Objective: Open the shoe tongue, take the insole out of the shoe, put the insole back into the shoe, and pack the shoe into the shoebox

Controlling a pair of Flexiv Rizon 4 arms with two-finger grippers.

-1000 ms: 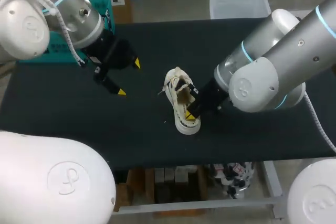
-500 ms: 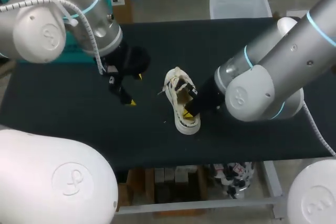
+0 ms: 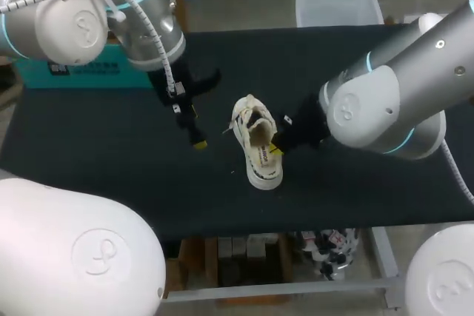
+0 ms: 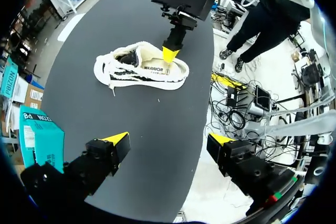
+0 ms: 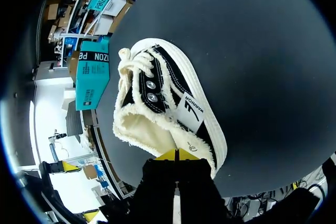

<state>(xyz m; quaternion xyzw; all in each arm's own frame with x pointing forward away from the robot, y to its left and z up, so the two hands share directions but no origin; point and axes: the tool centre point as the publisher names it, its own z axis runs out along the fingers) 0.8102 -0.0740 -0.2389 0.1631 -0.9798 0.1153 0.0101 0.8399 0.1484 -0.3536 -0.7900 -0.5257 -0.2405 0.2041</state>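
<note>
Shoe (image 3: 255, 146) is seen upright on the table (image 3: 111, 175) in the head view, near the left gripper (image 3: 195, 128) and met at its heel side by the right gripper (image 3: 275, 149). In the left wrist view it is set well ahead of the left gripper's spread, unladen fingers (image 4: 118, 139). In the right wrist view the right gripper's tips are pressed together at the heel rim; whether anything is pinched cannot be told.

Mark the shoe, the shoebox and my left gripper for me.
shoe (image 3: 259, 162): head view, side wall near the heel.
shoebox (image 3: 89, 78): head view, teal front face.
left gripper (image 4: 169, 139): left wrist view, midway between its open yellow tips.
</note>
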